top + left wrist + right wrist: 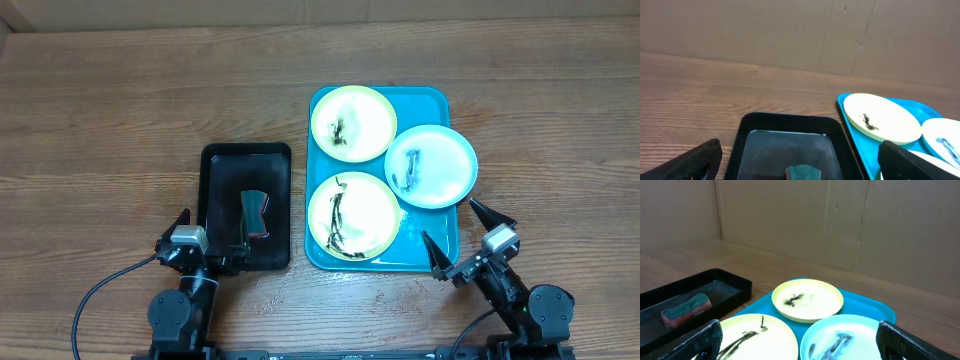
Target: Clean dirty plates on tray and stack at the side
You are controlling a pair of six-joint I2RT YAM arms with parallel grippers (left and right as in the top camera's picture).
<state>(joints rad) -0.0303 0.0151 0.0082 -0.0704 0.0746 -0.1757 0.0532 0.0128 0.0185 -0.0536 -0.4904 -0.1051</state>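
Three smeared plates lie on the turquoise tray (435, 240): a pale yellow plate (353, 122) at the back, a blue-white plate (431, 165) at the right, and a pale yellow plate (353, 215) at the front. They also show in the right wrist view: back yellow plate (807, 299), blue-white plate (845, 339), front yellow plate (760, 337), tray (875, 309). My right gripper (468, 233) (800, 350) is open and empty at the tray's front right corner. My left gripper (205, 240) (800, 167) is open and empty over the black tray's near end.
A smaller black tray (222, 165) (747, 127) sits left of the turquoise tray and holds a green and red sponge (254, 213) (803, 173) (685, 310). A cardboard wall (840, 220) stands behind the wooden table (100, 130).
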